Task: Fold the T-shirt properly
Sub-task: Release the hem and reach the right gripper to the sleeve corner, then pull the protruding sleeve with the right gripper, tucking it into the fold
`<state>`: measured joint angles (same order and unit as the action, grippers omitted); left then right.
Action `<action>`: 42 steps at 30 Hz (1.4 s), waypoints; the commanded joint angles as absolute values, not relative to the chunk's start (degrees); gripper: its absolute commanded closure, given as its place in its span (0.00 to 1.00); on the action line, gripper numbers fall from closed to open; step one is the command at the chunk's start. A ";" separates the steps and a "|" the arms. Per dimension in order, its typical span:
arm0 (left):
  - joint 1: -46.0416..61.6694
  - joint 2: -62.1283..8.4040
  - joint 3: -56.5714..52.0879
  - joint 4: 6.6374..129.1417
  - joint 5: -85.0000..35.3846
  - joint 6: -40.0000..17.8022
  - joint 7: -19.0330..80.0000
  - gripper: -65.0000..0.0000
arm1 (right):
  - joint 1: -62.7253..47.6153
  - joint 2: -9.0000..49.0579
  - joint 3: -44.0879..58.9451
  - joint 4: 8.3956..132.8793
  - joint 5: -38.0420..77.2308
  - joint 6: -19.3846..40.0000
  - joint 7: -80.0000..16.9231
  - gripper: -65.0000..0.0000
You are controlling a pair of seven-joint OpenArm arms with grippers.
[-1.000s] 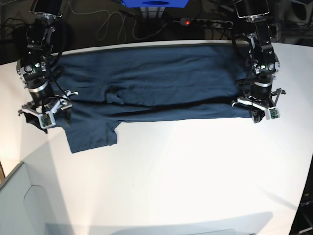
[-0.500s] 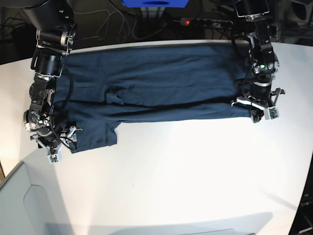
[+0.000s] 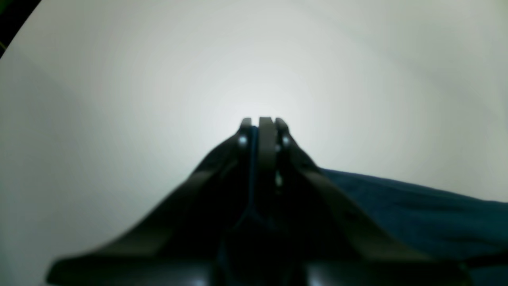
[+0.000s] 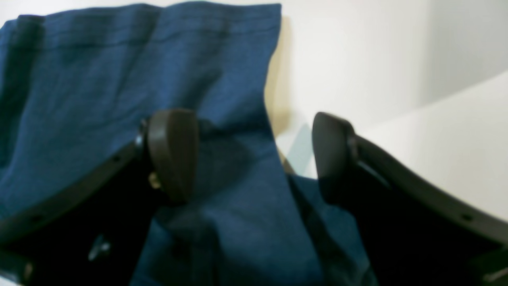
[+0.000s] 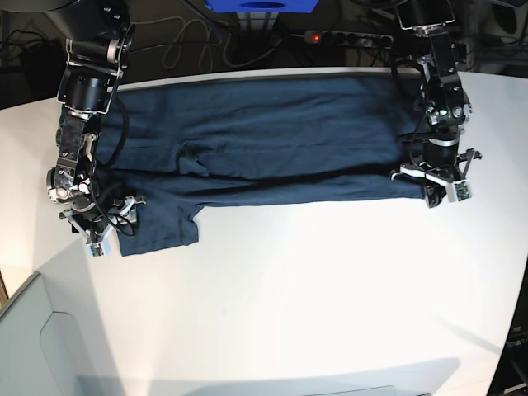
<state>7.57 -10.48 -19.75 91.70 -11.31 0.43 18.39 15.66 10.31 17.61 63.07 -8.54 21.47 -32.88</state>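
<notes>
The dark navy T-shirt [image 5: 264, 140] lies flat across the back of the white table [image 5: 313, 289], with a long fold along its near edge and one sleeve [image 5: 157, 227] sticking out toward the front left. My left gripper [image 5: 434, 196] is shut on the shirt's near right corner; in the left wrist view [image 3: 260, 126] a thin edge of blue cloth shows between the closed fingers. My right gripper [image 5: 111, 227] is open at the sleeve's left edge. In the right wrist view [image 4: 252, 155] sleeve cloth [image 4: 119, 79] lies between the spread fingers.
A power strip [image 5: 346, 38] with a red light, cables and a blue box [image 5: 260, 5] sit behind the table's far edge. A pale grey bin [image 5: 33, 346] stands at the front left corner.
My right arm came down from beside the shirt's left end to the sleeve's left edge, then shifted slightly up and right. The left arm and the shirt have not moved.
</notes>
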 commanded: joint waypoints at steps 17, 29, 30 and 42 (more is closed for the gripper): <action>4.97 -11.21 -20.00 92.79 -11.38 0.66 17.19 1.00 | 23.52 10.68 12.62 64.04 -9.19 21.58 -33.98 1.00; -2.42 -11.30 -19.91 90.86 -10.77 0.66 17.36 1.00 | 26.68 10.33 13.05 71.52 -8.92 21.58 -31.60 1.00; -3.12 -11.30 -19.91 89.89 -10.77 0.66 17.36 1.00 | 26.15 9.80 13.05 72.31 -8.92 21.58 -31.34 1.00; -5.41 -12.70 -19.91 86.37 -11.30 0.48 16.92 1.00 | 17.80 8.31 13.14 84.18 -8.92 31.08 -25.54 1.00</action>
<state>-4.43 -11.64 -19.68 85.36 -11.18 0.60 18.76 16.40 8.12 13.13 83.09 -9.91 29.93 -27.14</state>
